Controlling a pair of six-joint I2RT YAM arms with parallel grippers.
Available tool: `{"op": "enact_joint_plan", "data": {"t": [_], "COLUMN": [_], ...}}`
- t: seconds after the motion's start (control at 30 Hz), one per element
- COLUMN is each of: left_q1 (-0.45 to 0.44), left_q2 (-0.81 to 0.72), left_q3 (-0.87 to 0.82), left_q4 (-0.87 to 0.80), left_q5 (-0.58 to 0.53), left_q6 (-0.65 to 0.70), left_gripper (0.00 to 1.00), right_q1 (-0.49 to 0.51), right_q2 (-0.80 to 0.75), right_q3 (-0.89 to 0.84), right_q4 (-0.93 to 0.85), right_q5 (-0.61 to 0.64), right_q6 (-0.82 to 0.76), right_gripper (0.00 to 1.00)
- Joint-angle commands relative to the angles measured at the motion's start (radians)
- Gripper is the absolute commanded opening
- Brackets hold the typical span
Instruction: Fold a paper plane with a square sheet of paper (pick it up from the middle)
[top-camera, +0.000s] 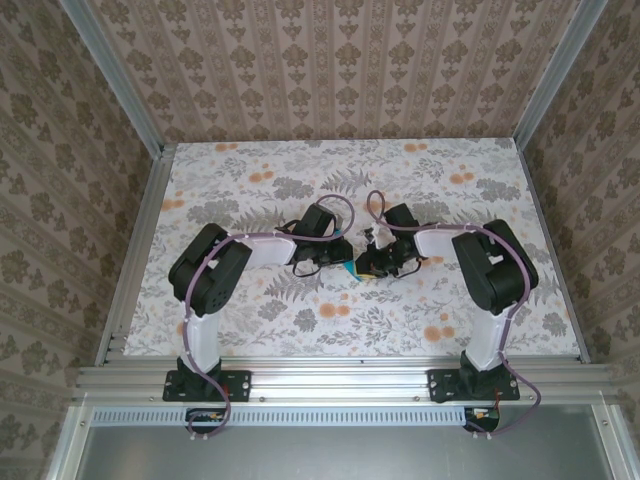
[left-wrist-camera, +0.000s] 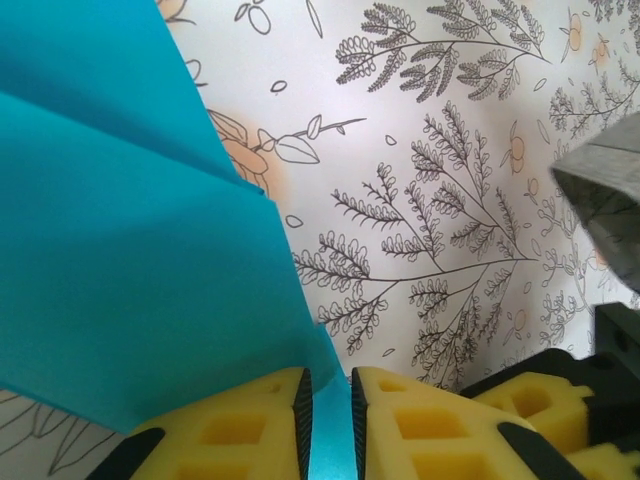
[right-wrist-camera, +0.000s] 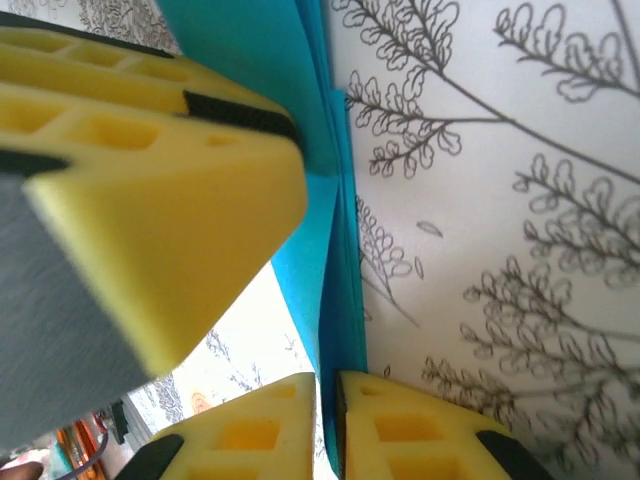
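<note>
Folded paper (left-wrist-camera: 130, 250) is sitting between both hands over the counter's (top-camera: 250, 320) middle; left hand (left-wrist-camera: 330, 425) is pinching its edge; right hand (right-wrist-camera: 327, 425) is pinching another edge; judging: crease slowly, layers aligned, no tugging apart.

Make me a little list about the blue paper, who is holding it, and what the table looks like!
paper: blue, folded into layers
left end effector: closed on one edge of the paper
right end effector: closed on the paper's folded edge
place: near the middle of the table
table: white cover with leaf and orange flower drawings
</note>
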Motion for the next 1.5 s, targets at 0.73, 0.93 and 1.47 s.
{"op": "enact_joint_plan", "data": {"t": [0.73,0.93,1.47], "left_q1": [0.006,0.008,0.017], "left_q2": [0.052,0.049,0.050], "left_q3": [-0.030,-0.034,-0.039], "left_q4": [-0.100,-0.099,-0.098], "left_q5": [-0.047,-0.053,-0.065], "left_q6": [0.003,0.000,-0.005], "left_gripper": [0.11,0.11,0.11], "right_q1": [0.039,0.035,0.035], "right_q2": [0.041,0.053,0.040], "right_q3": [0.005,-0.011,-0.027], "right_q4": [0.118,0.116,-0.042], "right_q5": [-0.045,-0.068,-0.037], "right_q6": [0.079,0.075,-0.009], "right_gripper": [0.11,0.10,0.09]}}
